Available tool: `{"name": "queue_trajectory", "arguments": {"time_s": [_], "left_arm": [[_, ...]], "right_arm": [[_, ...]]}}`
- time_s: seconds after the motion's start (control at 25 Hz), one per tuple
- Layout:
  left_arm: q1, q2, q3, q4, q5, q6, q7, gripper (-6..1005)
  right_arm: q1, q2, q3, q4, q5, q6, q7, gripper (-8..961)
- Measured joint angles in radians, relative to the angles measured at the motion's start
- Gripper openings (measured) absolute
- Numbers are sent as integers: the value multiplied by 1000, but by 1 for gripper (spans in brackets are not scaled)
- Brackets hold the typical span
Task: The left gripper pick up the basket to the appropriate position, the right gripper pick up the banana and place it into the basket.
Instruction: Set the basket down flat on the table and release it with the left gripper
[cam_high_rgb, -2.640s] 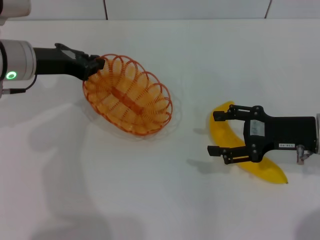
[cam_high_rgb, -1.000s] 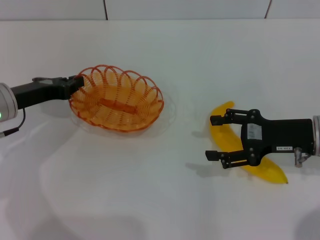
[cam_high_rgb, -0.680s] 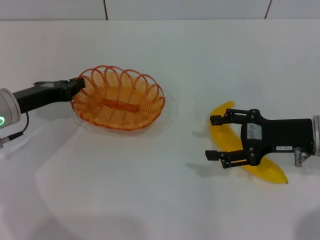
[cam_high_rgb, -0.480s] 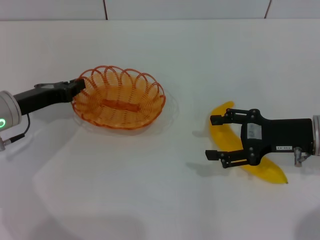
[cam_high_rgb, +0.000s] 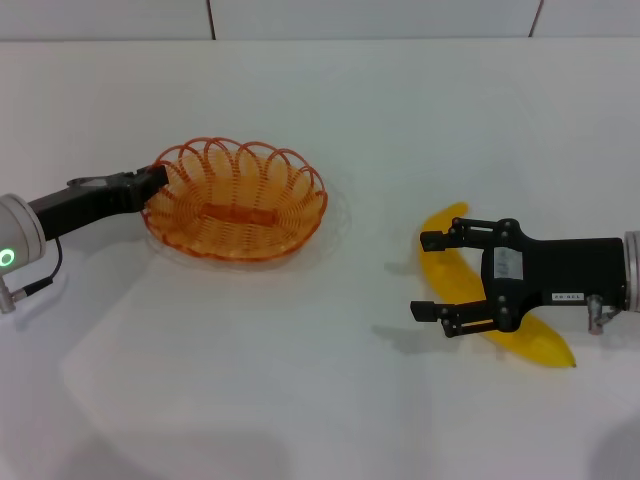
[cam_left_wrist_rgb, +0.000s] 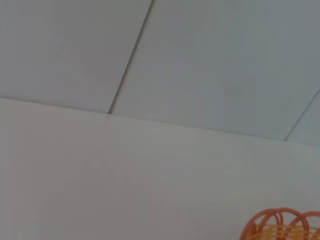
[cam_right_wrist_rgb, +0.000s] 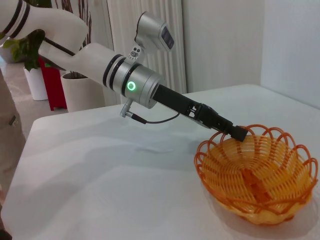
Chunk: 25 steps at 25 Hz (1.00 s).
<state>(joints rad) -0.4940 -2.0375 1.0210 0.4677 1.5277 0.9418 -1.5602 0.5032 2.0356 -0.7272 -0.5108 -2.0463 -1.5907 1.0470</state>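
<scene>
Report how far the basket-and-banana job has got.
Done: the left gripper has the rim of the basket pinched.

In hand: it holds the basket at its left end on the white table.

Left: the banana lies on the table, with the right gripper open above it, both fingers crossing over it. Grasping it and putting it in the empty basket remain.

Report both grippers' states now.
Left gripper: shut on the basket rim.
Right gripper: open, hovering over the banana, holding nothing.
</scene>
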Motion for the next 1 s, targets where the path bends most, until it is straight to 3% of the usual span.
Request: {"name": "queue_trajectory", "arguments": {"time_s": [0.48,0.68,1.0], "left_arm": [[-7,6,6,-1,15,0,1,202],[-13,7,7,0,35,0,9,445],[-10,5,2,8,29,0,55,680]], "right_arm": [[0,0,-11,0,0,0,2,889],[1,0,-11,0,0,0,2,889],[-2,0,-11,0,1,0,3,889]]}}
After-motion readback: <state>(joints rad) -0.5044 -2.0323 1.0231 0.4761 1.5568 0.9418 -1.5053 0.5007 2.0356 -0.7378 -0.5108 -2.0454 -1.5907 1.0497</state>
